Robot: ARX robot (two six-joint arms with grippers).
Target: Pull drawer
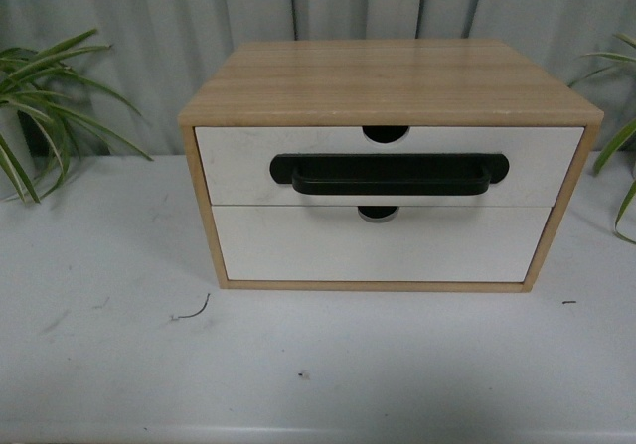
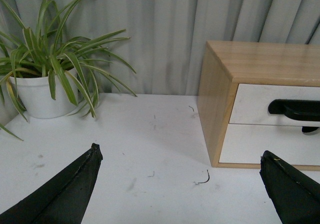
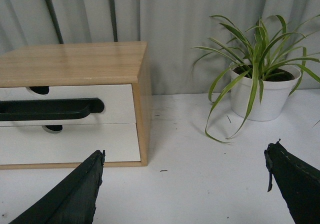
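The drawer (image 1: pixel 238 166) is the upper one in a light wood cabinet (image 1: pixel 388 81). It has a white front, a long black bar handle (image 1: pixel 388 174) and a half-round notch (image 1: pixel 386 133), and it sits shut flush with the cabinet. Neither arm shows in the front view. My left gripper (image 2: pixel 180 156) is open over the table, left of the cabinet, with the drawer (image 2: pixel 250 103) ahead to its right. My right gripper (image 3: pixel 184 156) is open on the cabinet's right side, with the drawer (image 3: pixel 117 101) and handle (image 3: pixel 50 108) ahead to its left. Nothing lies between either pair of fingers.
Below the drawer is a plain white drawer front (image 1: pixel 383 245) without a handle. Potted spider plants stand at the table's left (image 2: pixel 45 78) and right (image 3: pixel 262 91). A grey curtain (image 1: pixel 149 27) hangs behind. The white table (image 1: pixel 318 365) carries small specks and a bit of wire (image 1: pixel 191 313).
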